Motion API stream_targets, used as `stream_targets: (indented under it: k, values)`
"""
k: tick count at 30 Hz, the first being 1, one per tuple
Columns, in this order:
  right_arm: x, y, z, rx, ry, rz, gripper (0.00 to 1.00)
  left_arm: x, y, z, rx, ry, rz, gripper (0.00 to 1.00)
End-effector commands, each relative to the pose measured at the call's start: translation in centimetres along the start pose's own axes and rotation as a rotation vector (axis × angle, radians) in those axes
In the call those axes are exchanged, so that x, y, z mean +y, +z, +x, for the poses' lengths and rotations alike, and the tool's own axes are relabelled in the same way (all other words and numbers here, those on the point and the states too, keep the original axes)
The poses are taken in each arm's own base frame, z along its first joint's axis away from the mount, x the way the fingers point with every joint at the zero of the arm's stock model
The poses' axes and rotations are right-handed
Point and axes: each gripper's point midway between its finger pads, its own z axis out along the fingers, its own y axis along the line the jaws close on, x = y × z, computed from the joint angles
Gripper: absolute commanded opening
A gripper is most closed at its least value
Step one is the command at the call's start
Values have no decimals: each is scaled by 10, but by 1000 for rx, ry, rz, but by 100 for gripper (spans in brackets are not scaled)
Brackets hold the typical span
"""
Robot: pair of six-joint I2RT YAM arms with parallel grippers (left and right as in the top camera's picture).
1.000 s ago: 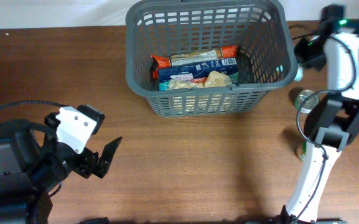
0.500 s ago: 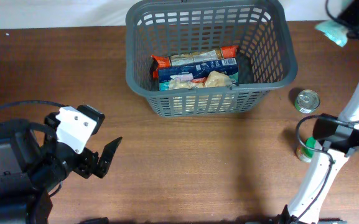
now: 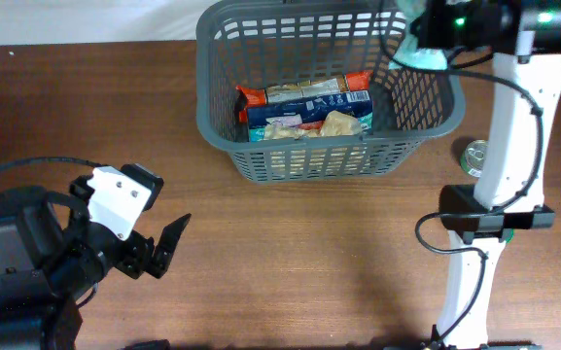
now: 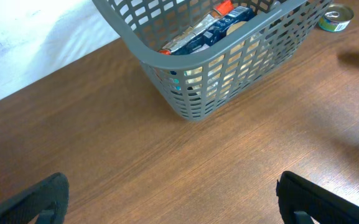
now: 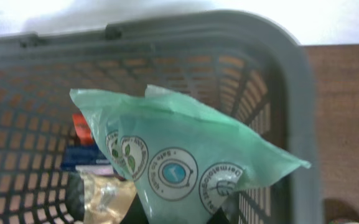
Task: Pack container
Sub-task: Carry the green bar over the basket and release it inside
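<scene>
As the packing nears its later stages, we see the right gripper (image 3: 426, 37) clamped shut on a green pouch (image 5: 179, 162) and poised above the 2 o'clock corner of the basket (image 3: 290, 163). The basket stands at 12 o'clock on the table (image 3: 309, 253). The wrist view looks down at a slant past the pouch into the lattice walls. The pouch hangs clear of the floor below, not yet released.

Inside, packets (image 3: 304, 102) lie flat across the basket's middle, an orange-ended one and a blue one side by side, with a pale crinkled bag against their 6 o'clock edge. We judge those as packed.

The left gripper (image 3: 158, 251) sits at 8 o'clock, well apart from the basket, its jaws spread wide and holding nothing.

A can (image 3: 476, 156) stands on the table just beside the basket's 4 o'clock corner, partly hidden behind the right arm in the overhead view. By our reckoning, the pouch has yet to be lowered and let go, and the can remains to be fetched. Whether anything else waits behind the right arm we cannot tell.
</scene>
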Motion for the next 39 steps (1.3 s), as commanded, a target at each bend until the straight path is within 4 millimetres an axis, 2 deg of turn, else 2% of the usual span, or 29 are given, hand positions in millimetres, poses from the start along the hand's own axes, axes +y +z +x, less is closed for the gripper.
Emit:
stream_targets:
  k: [1, 10, 16, 17, 18, 19, 21, 22, 24, 28, 33, 38, 39]
  values:
    - [5, -13, 4, 0, -52, 64, 4, -1, -4, -4, -18, 18, 4, 99]
    - [-4, 17, 37, 166, -43, 135, 4, -1, -4, -4, -18, 18, 4, 99]
    - [-7, 22, 42, 192, -39, 143, 4, -2, -4, -4, -17, 18, 4, 99]
    - [-7, 22, 42, 192, -40, 145, 15, -2, -4, -4, -17, 18, 4, 99]
    - [-7, 22, 42, 192, -40, 145, 52, -2, -4, -4, -17, 18, 4, 99]
    - [-7, 22, 41, 191, -40, 144, 59, -2, -4, -4, -17, 18, 4, 99]
    - [-7, 19, 40, 185, -41, 144, 79, -1, -4, -4, -18, 18, 4, 99]
    - [-6, 18, 40, 182, -41, 144, 83, -2, -4, -4, -17, 18, 4, 99]
    - [-5, 12, 38, 169, -43, 143, 92, -2, -3, -4, -17, 18, 4, 99]
    - [-2, -13, 31, 116, -51, 152, 100, -2, -4, -4, -17, 18, 4, 99]
    - [5, -56, 17, 7, -67, 169, 99, -2, -4, -4, -17, 18, 4, 99]
    - [11, -82, 18, -31, -64, 166, 99, -1, -4, -4, -18, 18, 4, 99]
    - [7, -96, 17, -55, -44, 178, 99, -2, -4, -4, -17, 18, 4, 99]
